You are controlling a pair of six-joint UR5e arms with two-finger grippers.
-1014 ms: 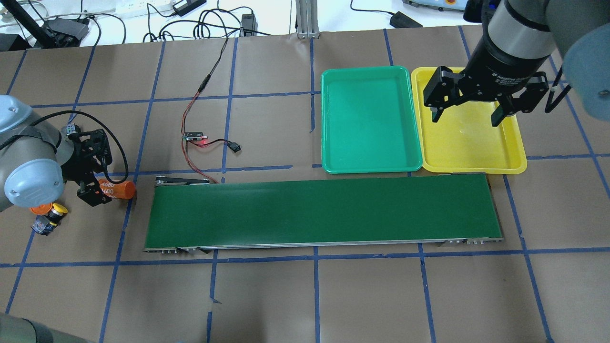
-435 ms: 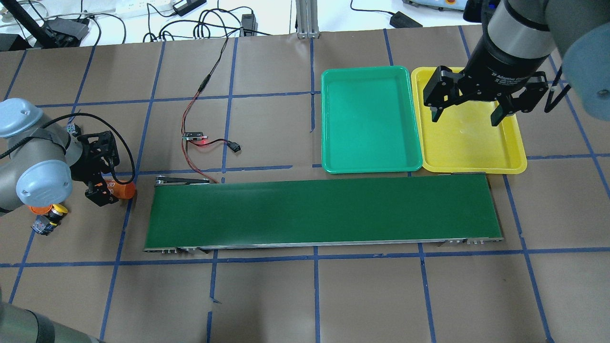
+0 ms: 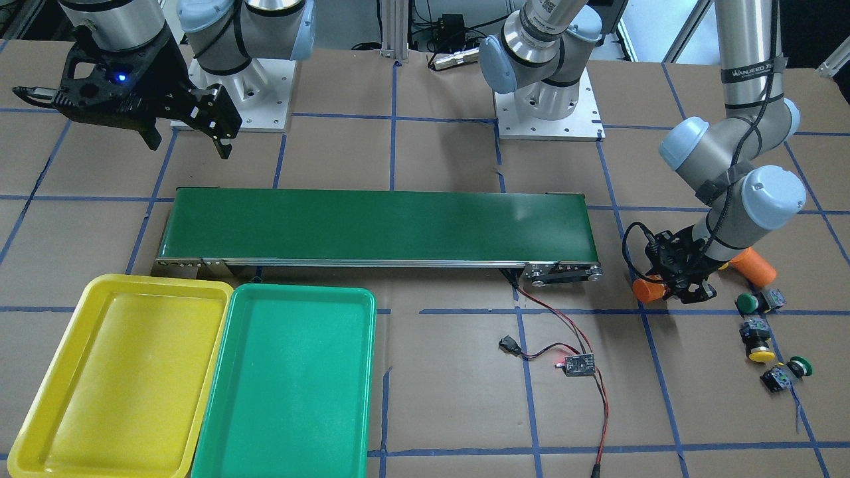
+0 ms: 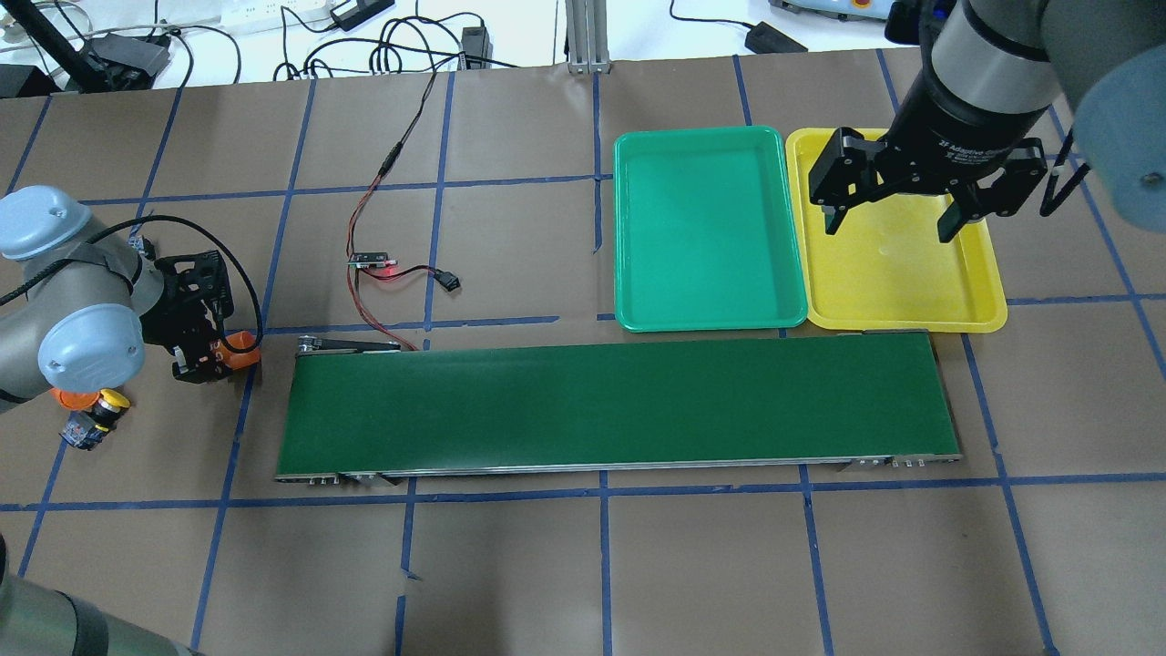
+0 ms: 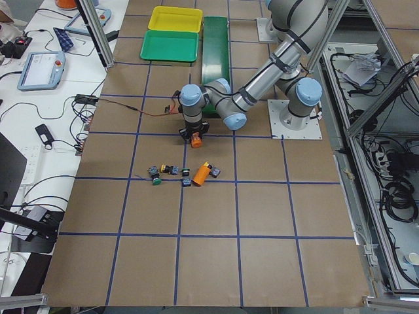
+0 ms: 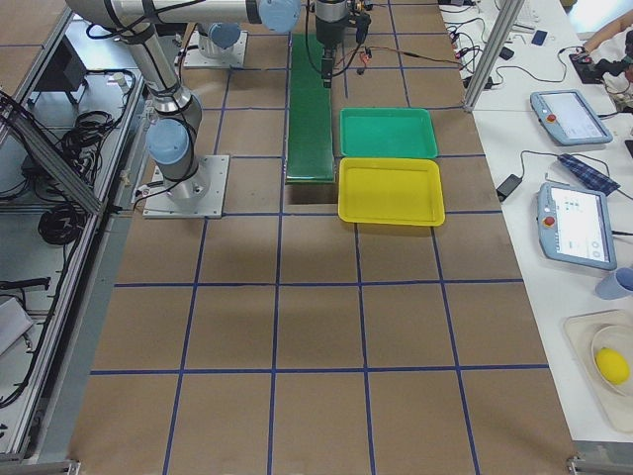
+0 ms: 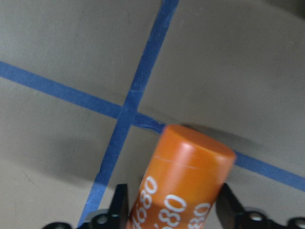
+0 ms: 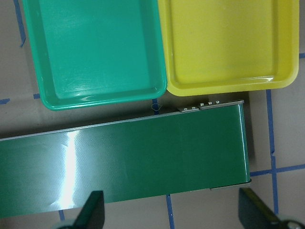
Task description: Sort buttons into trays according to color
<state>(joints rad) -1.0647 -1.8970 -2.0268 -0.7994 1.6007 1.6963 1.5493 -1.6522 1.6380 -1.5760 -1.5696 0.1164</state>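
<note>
Left of the belt (image 4: 619,410): my left gripper (image 4: 205,351) sat low over the brown paper, just off the belt's end.
Left gripper grip: I was closing it on a cylinder (image 7: 190,181), orange and marked 4680. One finger was on each side, and the rounded end stuck out past my fingertips above a crossing of blue tape (image 7: 128,102).
Second cylinder (image 3: 754,265): it lay on the paper beside my left wrist, apart from the first one.
Green button (image 3: 755,303): it lay on its side just outward of the second cylinder, cap toward the belt side.
Yellow button (image 3: 757,342): it came next outward, cap pointing away from my base.
Second green button (image 3: 787,372): it was farthest out, on its side.
Second yellow button (image 4: 96,417): it lay on my side of the second cylinder, just beside it.
Green tray (image 4: 706,228): it sat alongside the belt's long side, beyond the belt from me, well apart from every button.
Yellow tray (image 4: 902,282): its long rim touched the green tray's, on the outer side.
Right gripper (image 4: 888,228): it hung high with fingers spread wide and nothing between them. From overhead it overlapped the yellow tray, and my wrist camera looked down on both trays and the belt's end.
</note>
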